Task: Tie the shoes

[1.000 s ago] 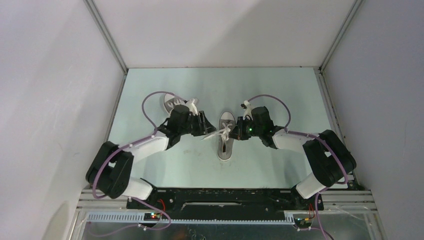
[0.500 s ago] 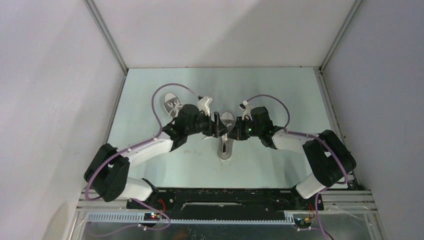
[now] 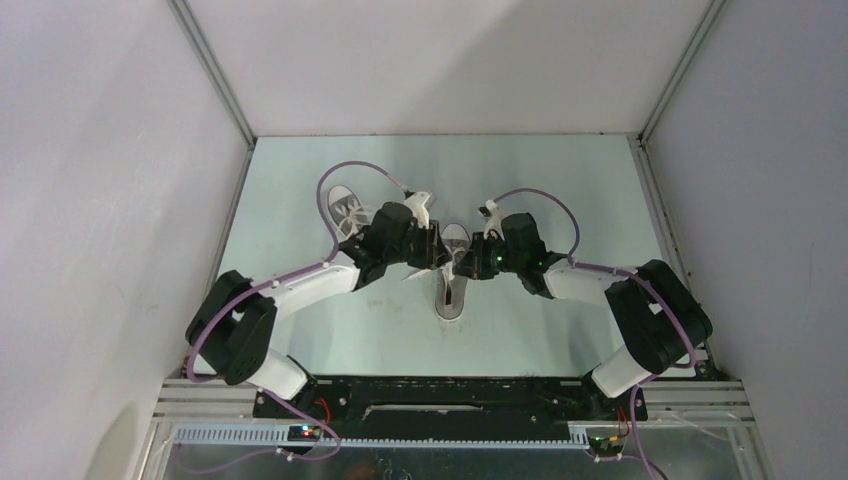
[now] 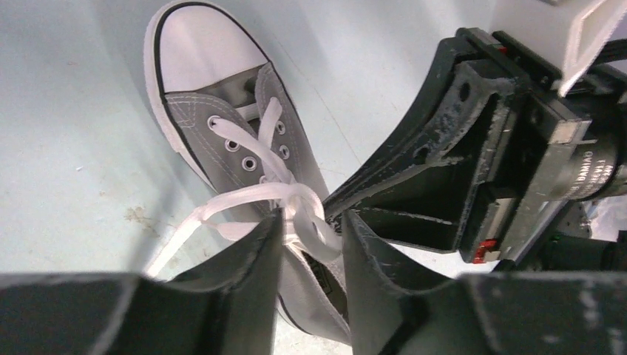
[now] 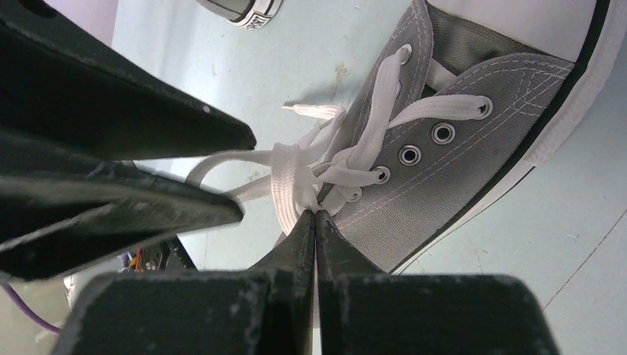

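Of the two shoes, one grey sneaker (image 3: 450, 296) lies mid-table, white toe cap pointing away from the arms. The other shoe (image 3: 343, 207) lies behind it to the left. My left gripper (image 4: 310, 222) hangs over the middle shoe's tongue, its jaws apart with a loop of white lace (image 4: 318, 231) between them. Facing it from the right, my right gripper (image 5: 316, 213) is shut on the lace (image 5: 294, 185) at the knot. The two grippers almost meet over the shoe's laces (image 3: 452, 262). The lace's left end (image 4: 185, 222) trails onto the table.
Pale green table (image 3: 560, 180) enclosed by white walls on the left, back and right. In the right wrist view the second shoe's sole (image 5: 240, 7) shows at the top edge. The left arm's purple cable (image 3: 345, 170) arches above that second shoe.
My left arm has swung right, from beside the shoe to over its laces. Its jaws widened, then narrowed around the lace loop. My right gripper has stayed shut on the lace.
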Robot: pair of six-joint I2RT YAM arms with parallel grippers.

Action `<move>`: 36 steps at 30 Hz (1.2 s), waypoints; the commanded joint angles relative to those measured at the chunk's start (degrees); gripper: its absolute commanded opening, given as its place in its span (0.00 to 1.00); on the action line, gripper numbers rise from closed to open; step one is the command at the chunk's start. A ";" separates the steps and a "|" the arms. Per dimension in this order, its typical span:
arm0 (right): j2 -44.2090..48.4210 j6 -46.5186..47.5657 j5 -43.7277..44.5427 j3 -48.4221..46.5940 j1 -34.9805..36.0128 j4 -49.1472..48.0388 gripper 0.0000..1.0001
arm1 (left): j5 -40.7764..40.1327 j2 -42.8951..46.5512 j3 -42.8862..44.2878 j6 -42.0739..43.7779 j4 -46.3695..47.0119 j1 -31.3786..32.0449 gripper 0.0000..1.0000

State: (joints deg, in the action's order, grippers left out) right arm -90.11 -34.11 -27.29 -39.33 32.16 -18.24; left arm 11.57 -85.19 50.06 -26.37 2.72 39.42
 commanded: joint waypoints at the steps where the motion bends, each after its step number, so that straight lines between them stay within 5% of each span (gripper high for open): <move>1: 1.17 -0.21 -0.51 -1.54 0.32 -2.42 0.00 | -1.91 -0.61 2.45 0.88 -1.35 0.20 0.31; 4: 1.46 -0.26 0.07 -1.54 0.34 -1.73 0.00 | -1.95 -0.16 2.25 0.40 -1.80 -0.09 0.02; 5: 1.65 -0.44 0.62 -1.54 0.35 -1.19 0.00 | -1.89 0.11 2.05 0.29 -1.96 -0.26 0.00; 36: 8.44 -20.95 27.27 17.40 4.91 -25.00 0.00 | 6.00 4.03 -8.58 -4.10 4.22 -4.16 0.00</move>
State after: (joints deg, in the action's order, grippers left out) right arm -83.22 -52.16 -5.34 -22.98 35.79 -38.06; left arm 16.21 -83.13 41.91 -29.67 4.93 35.57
